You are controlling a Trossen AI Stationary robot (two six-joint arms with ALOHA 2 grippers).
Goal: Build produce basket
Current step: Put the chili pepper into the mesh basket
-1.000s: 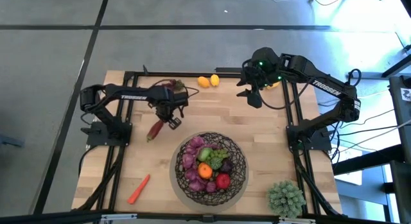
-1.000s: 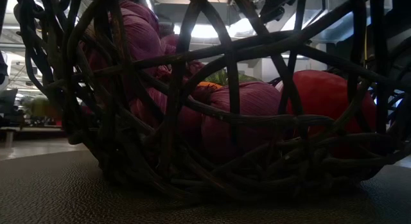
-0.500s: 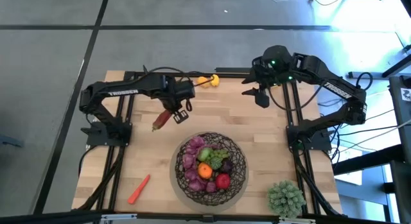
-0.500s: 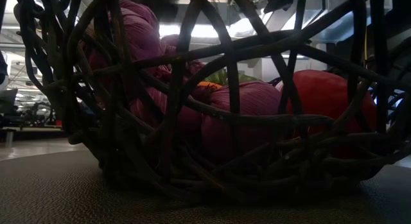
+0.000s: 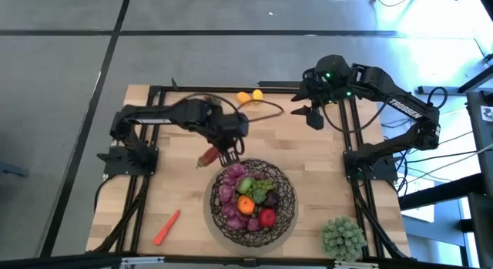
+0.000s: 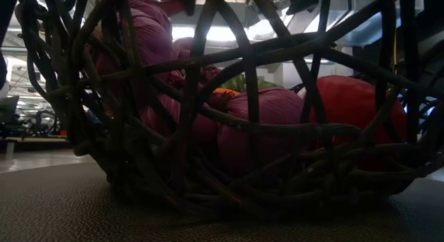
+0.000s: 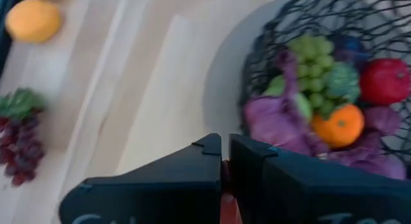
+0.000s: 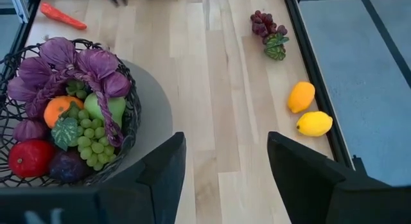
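The basket [image 5: 254,196], a wide round bowl of dark woven wire, stands on the wooden table [image 5: 308,157] near its front edge, on a grey round mat. It holds purple leafy produce, a green grape bunch [image 8: 92,142], an orange [image 5: 245,205] and a red apple [image 5: 266,216]. The left gripper [image 5: 226,155] hangs just beside the basket's far-left rim, its fingers pressed together on a red pepper [image 5: 207,156] whose body sticks out away from the basket. The right gripper [image 5: 306,112] is well apart from the basket, toward the table's far right corner, with its fingers spread and nothing between them. A carrot [image 5: 166,226] lies left of the basket near the table's front left corner. 2 lemons [image 5: 249,97] sit well beyond the basket at the far edge, and a purple grape bunch [image 8: 268,31] lies near them. A pale green spiky plant [image 5: 343,238] sits to the right of the basket.
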